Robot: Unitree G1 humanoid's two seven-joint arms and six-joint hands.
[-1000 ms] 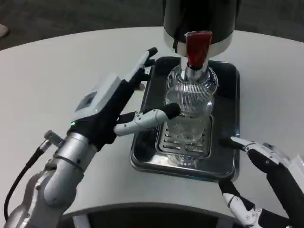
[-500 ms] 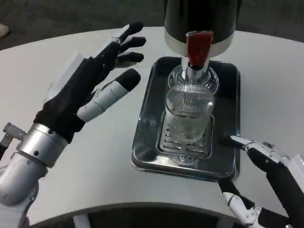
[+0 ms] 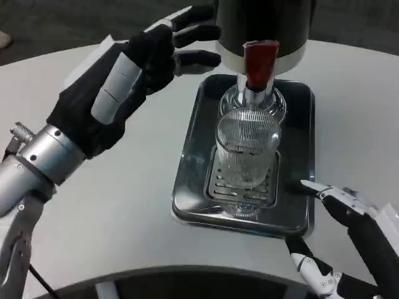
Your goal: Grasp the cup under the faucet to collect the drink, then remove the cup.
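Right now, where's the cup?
Head view, centre: the cup stands on the tray's drain grate, directly under the red faucet, untouched by either hand.

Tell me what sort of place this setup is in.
Probably a lab or office demo station, not a real cafe: a drink dispenser with a red tap over a ribbed glass cup on a metal drip tray, all on a bare white table, carpet behind.

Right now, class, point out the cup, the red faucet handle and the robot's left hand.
cup [image 3: 247, 149], head view, ribbed glass wall.
red faucet handle [image 3: 260, 62], head view, middle of the lever.
left hand [image 3: 134, 68], head view, middle of the hand.
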